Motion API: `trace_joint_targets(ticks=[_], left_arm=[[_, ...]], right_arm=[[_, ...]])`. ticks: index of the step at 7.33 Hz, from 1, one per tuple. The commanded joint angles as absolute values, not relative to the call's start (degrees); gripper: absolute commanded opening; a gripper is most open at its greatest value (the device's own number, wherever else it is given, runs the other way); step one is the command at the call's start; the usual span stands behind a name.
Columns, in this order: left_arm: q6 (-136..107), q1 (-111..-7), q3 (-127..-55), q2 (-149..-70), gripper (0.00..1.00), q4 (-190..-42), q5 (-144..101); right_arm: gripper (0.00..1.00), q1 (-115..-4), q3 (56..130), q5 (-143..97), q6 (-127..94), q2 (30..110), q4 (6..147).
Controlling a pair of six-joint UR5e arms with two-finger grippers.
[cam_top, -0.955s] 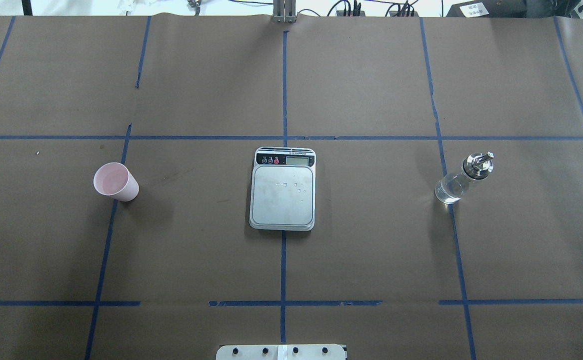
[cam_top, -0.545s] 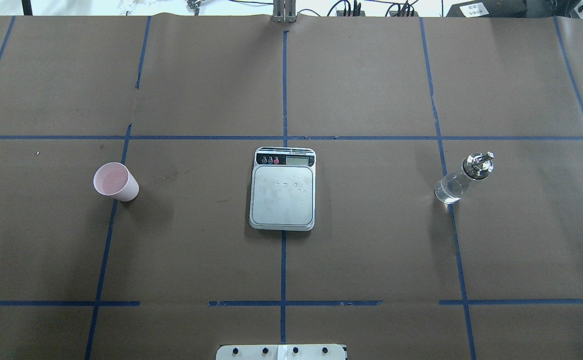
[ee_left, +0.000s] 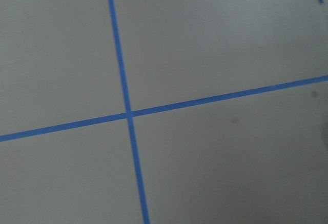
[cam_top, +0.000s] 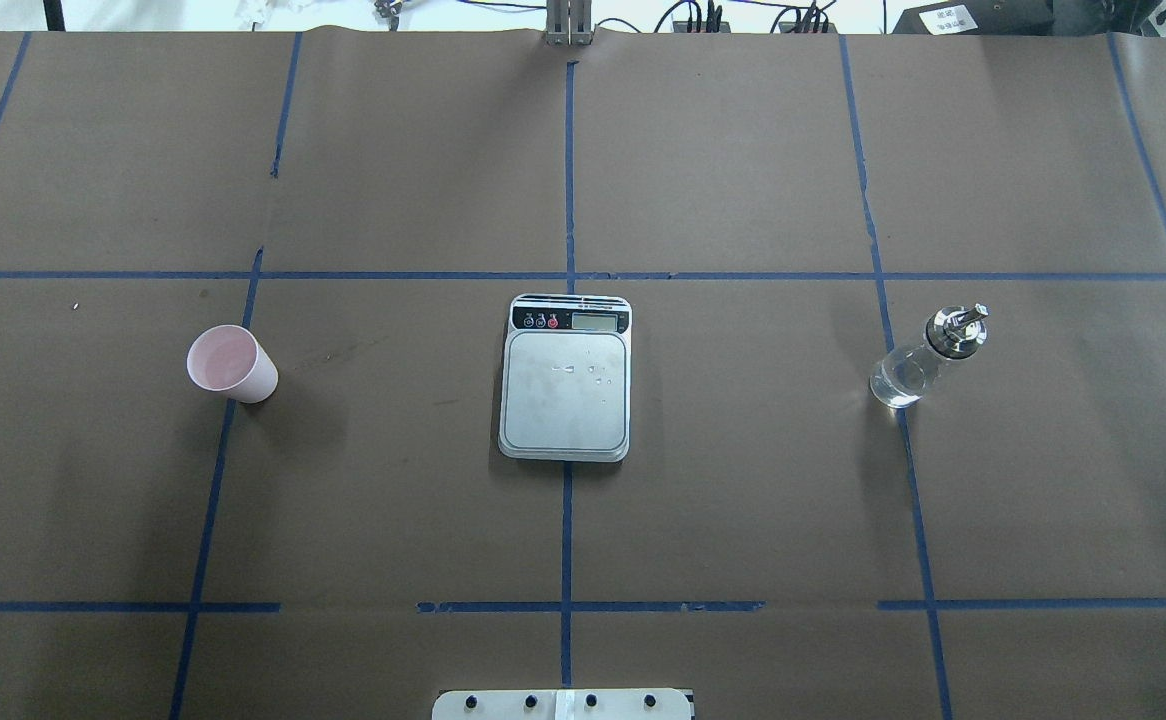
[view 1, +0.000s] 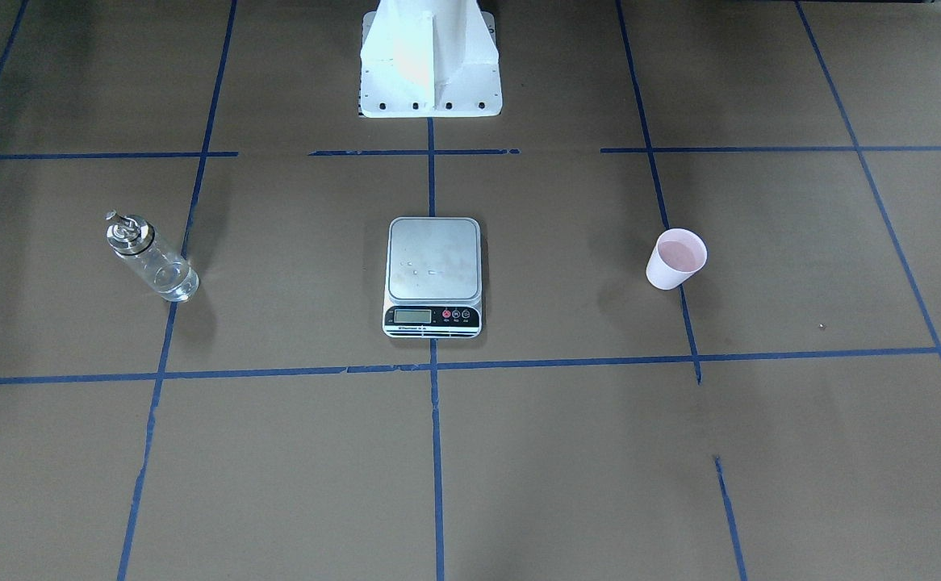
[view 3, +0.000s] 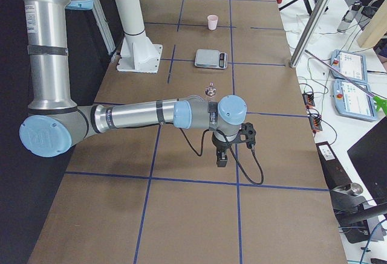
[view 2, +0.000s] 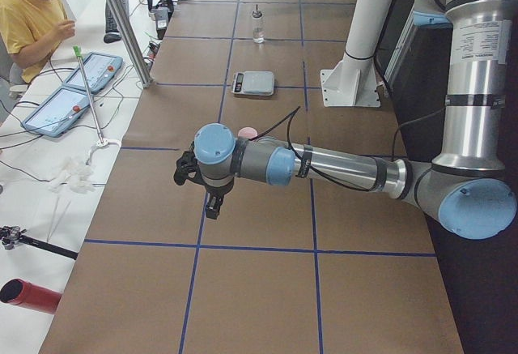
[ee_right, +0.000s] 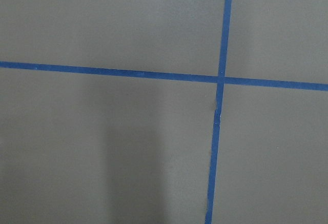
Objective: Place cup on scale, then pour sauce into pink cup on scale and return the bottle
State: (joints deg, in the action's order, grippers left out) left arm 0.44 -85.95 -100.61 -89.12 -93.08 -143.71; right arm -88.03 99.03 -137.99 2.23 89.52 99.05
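The pale pink cup (cam_top: 233,365) stands upright on the brown paper at the table's left, apart from the scale (cam_top: 565,390) in the middle, whose silver platform is bare. The clear bottle (cam_top: 918,365) with its silver spout stands at the right. In the front-facing view the cup (view 1: 675,260) is right of the scale (view 1: 434,270) and the bottle (view 1: 150,258) left. Both arms show only in the side views: my left gripper (view 2: 212,205) hangs nearer than the cup, my right gripper (view 3: 221,155) nearer than the bottle. Both grippers are open.
The white robot pedestal (view 1: 428,64) stands at the near table edge. Blue tape lines (cam_top: 567,520) grid the paper. A seated person (view 2: 32,22) and tablets (view 2: 81,87) are on a side table beyond the far edge. The wrist views show only paper and tape.
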Motion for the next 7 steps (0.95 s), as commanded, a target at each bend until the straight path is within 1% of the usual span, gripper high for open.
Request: trace_joint_targets(ticks=[1, 2, 3, 6, 7], left_arm=[[-18.85, -74.6, -102.9, -89.56, 1.0, -104.77, -144.58], [-30.82, -69.31, -103.18, -89.82, 1.0, -110.16, -143.27], [-37.2, -64.91, -103.27, -90.43, 1.0, -113.43, -141.0], [-47.87, -55.4, -102.66, -95.87, 1.0, -113.56, -131.78], [-47.9, -53.89, -102.05, -96.24, 1.0, -113.55, -131.57]], right_arm=[[1.0, -87.98, 99.05, -137.9, 2.37, 89.47, 99.05], [1.0, -87.98, 99.05, -137.9, 2.29, 89.47, 99.05], [1.0, -87.98, 99.14, -137.99, 2.29, 89.56, 99.05], [1.0, -87.98, 98.53, -137.9, 2.37, 89.74, 99.14], [1.0, -87.98, 98.26, -137.9, 2.46, 89.74, 99.14]])
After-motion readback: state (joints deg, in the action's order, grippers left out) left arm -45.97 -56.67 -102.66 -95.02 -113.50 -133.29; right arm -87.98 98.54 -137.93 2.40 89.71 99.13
